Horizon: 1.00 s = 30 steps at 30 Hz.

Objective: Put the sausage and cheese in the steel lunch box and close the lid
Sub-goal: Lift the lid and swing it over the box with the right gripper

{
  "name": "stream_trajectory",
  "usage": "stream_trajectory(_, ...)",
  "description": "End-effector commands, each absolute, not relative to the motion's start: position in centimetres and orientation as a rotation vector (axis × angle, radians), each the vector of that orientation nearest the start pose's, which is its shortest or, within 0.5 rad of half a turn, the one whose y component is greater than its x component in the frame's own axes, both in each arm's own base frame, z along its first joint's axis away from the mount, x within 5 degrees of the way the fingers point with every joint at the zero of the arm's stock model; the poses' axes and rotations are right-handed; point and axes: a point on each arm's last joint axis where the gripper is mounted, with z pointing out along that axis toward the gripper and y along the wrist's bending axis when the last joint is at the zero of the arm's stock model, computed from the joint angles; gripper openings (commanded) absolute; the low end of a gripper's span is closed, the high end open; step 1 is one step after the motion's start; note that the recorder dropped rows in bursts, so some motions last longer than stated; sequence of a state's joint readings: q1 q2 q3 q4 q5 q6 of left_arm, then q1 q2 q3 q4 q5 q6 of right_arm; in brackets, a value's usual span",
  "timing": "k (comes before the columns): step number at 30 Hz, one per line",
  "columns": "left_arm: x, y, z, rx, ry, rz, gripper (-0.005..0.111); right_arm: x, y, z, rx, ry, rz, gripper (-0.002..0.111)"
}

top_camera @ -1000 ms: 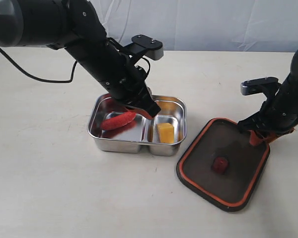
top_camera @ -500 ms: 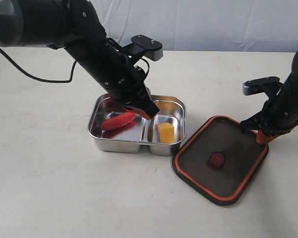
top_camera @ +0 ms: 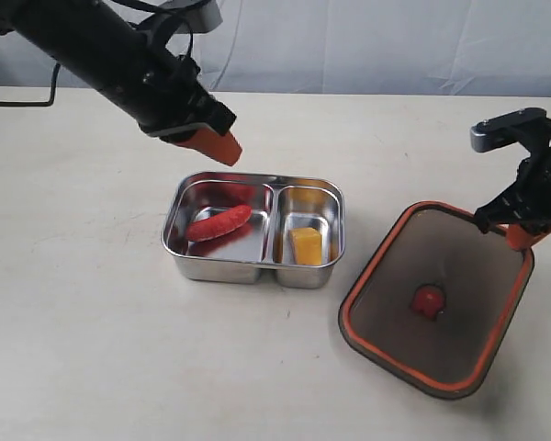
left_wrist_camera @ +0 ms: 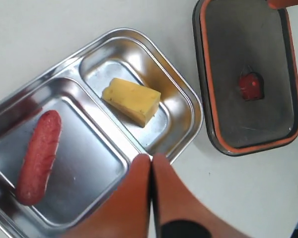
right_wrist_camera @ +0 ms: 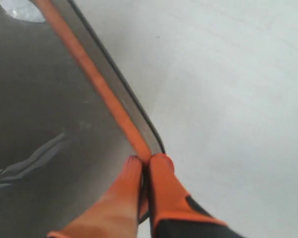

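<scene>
Both hands closed: left hand (top_camera: 226, 150) empty; right hand (right_wrist_camera: 148, 161) clamping lid (top_camera: 459, 266).

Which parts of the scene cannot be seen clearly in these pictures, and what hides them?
- Right wrist view: the picture edges cut off most of the lid; its valve is out of frame.
- Left wrist view: the shut left claw hides part of the box's rim; the edge cuts off one box corner.
- Exterior view: whether the lid's low edge touches the table cannot be told.
</scene>
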<state>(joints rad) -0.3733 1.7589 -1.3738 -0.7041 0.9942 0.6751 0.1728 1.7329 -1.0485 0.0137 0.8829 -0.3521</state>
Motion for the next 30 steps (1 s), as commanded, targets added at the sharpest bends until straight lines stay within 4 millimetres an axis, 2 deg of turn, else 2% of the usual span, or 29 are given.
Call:
stream_trajectory(1,32.1,-17.3,27.7,0.964,2.491,-0.913,0.000,29.5,5.1,21.1,-0.811,2.899,-0.020,-0.001)
stream_trajectory(3,32.1,-17.3,27.9,0.964,2.470,-0.976,0.001,29.2,5.0,22.1,-0.802,2.867,-0.025,-0.001)
stream_trajectory(6,31.8,-17.7,28.5,0.962,2.420,-1.104,0.009,28.6,5.0,23.7,-0.783,2.817,-0.025,-0.001)
stream_trajectory(10,31.2,-18.2,28.8,0.984,2.389,-1.242,0.032,27.9,4.9,25.4,-0.761,2.758,-0.022,-0.001)
stream_trajectory(13,31.2,-18.2,28.7,0.997,2.391,-1.264,0.049,27.5,4.9,26.3,-0.780,2.721,-0.020,-0.001)
stream_trajectory(16,31.2,-18.4,28.8,0.979,2.381,-1.291,0.058,27.1,5.4,26.9,-0.801,2.674,0.057,-0.001)
stream_trajectory(22,31.5,-18.9,29.1,0.907,2.326,-1.406,0.059,26.7,6.6,27.7,-0.877,2.582,0.228,-0.001)
stream_trajectory(30,32.6,-19.6,27.3,0.819,2.343,-1.509,0.059,26.9,7.1,28.1,-0.906,2.501,0.272,-0.001)
